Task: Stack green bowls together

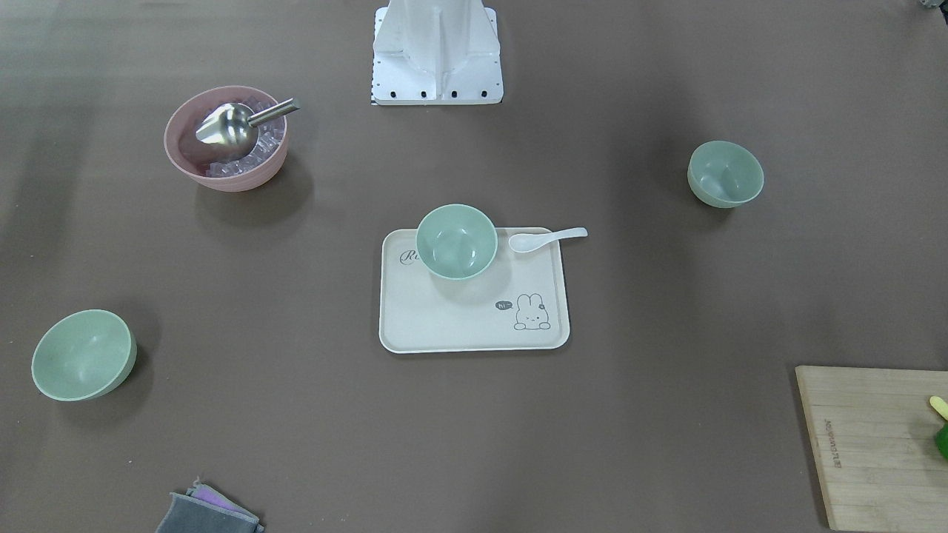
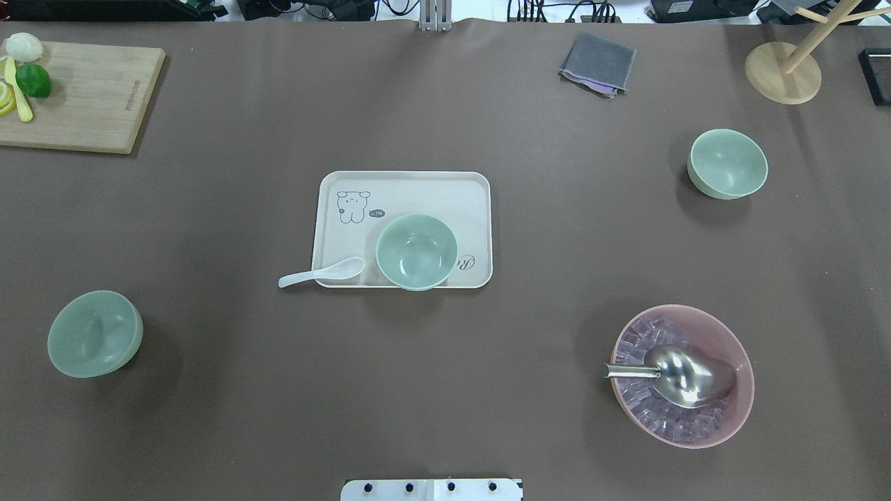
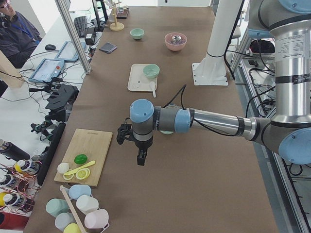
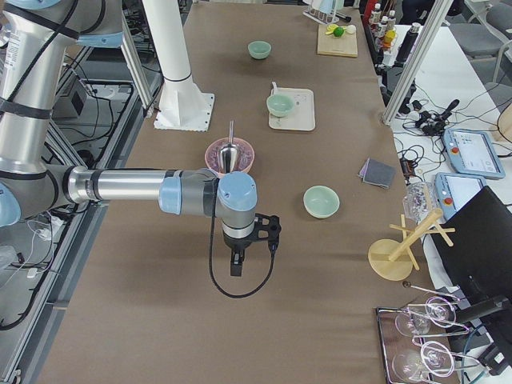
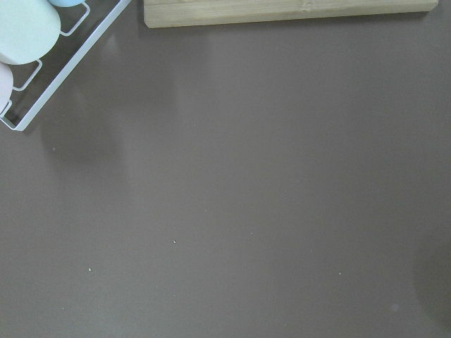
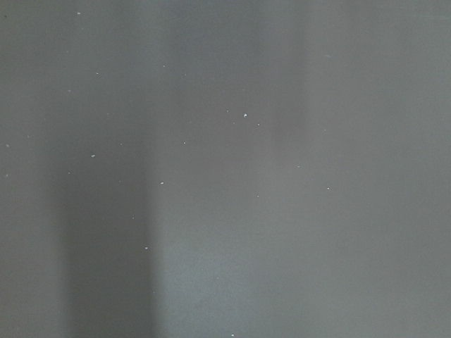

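Three pale green bowls stand apart on the brown table. One bowl (image 2: 416, 252) (image 1: 456, 241) sits on the cream tray (image 2: 431, 198). A second bowl (image 2: 95, 334) (image 1: 726, 174) is at the robot's left. A third bowl (image 2: 727, 163) (image 1: 84, 355) is at the far right. My left gripper (image 3: 141, 158) shows only in the exterior left view, pointing down over bare table. My right gripper (image 4: 237, 264) shows only in the exterior right view, over bare table left of the third bowl (image 4: 321, 202). I cannot tell whether either is open or shut. Neither holds anything.
A pink bowl (image 2: 682, 376) holds ice cubes and a metal scoop. A white spoon (image 2: 320, 273) lies across the tray's edge. A cutting board (image 2: 83, 97) with a lime, a grey cloth (image 2: 597, 64) and a wooden stand (image 2: 783, 73) line the far side.
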Motion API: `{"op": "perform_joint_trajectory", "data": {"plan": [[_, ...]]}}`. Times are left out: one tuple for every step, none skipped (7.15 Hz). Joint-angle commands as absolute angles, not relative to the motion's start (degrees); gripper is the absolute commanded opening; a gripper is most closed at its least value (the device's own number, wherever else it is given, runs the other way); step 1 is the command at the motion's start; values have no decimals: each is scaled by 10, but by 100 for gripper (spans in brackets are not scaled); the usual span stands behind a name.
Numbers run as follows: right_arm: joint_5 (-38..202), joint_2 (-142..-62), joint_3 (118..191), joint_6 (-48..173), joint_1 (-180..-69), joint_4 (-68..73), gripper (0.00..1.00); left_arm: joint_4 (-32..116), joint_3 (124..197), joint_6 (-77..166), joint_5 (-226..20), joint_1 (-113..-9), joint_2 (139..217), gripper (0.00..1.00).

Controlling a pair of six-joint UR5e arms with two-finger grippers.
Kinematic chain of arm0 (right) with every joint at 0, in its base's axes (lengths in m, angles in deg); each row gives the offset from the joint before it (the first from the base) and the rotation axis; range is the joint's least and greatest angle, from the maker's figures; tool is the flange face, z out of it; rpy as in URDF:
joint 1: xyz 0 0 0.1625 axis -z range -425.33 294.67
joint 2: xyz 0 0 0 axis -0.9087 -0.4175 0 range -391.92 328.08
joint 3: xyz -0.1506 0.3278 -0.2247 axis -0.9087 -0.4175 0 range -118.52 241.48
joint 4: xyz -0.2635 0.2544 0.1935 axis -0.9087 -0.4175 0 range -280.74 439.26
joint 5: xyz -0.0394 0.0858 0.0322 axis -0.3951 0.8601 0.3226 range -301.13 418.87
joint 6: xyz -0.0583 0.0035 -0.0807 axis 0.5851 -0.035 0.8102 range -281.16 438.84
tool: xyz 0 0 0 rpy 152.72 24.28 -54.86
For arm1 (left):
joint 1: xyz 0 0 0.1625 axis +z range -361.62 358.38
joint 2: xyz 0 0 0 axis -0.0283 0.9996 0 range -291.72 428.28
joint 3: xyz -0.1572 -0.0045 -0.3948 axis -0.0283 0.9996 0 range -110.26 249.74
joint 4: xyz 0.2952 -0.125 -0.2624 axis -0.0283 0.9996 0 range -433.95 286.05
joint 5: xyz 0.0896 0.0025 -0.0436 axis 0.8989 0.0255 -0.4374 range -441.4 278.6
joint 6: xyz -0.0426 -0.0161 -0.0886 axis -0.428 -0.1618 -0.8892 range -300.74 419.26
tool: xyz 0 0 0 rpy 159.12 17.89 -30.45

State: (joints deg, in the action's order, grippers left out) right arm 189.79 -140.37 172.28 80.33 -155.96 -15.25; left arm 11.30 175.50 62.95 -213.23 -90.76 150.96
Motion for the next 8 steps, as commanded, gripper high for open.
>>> {"op": "perform_joint_trajectory", "data": {"plan": [[1901,-1408,1723,803,-1559,-152,100,114,1765,633,-2131,-907,1510,99],[1902,-1408,1723,802,-1559,-152,100,117,1774,632,-2132,-907,1508,99],[1902,-1406,1724,802,-1559,-151,100,117,1784,632,-2131,-907,1506,99],[1901,-1399,1727,803,-1559,-150,100,117,1785,633,-2130,-907,1510,99],[1900,-1379,1728,799,-1559,-150,100,134,1791,633,-2131,-907,1514,99],[1897,-1340,1736,796,-1559,-150,100,164,1798,632,-2132,-908,1516,99],[1894,-1305,1731,795,-1560,-150,100,217,1797,629,-2132,-908,1519,99],[1898,-1302,1737,795,-1560,-150,100,286,1786,627,-2130,-907,1519,99]]}}
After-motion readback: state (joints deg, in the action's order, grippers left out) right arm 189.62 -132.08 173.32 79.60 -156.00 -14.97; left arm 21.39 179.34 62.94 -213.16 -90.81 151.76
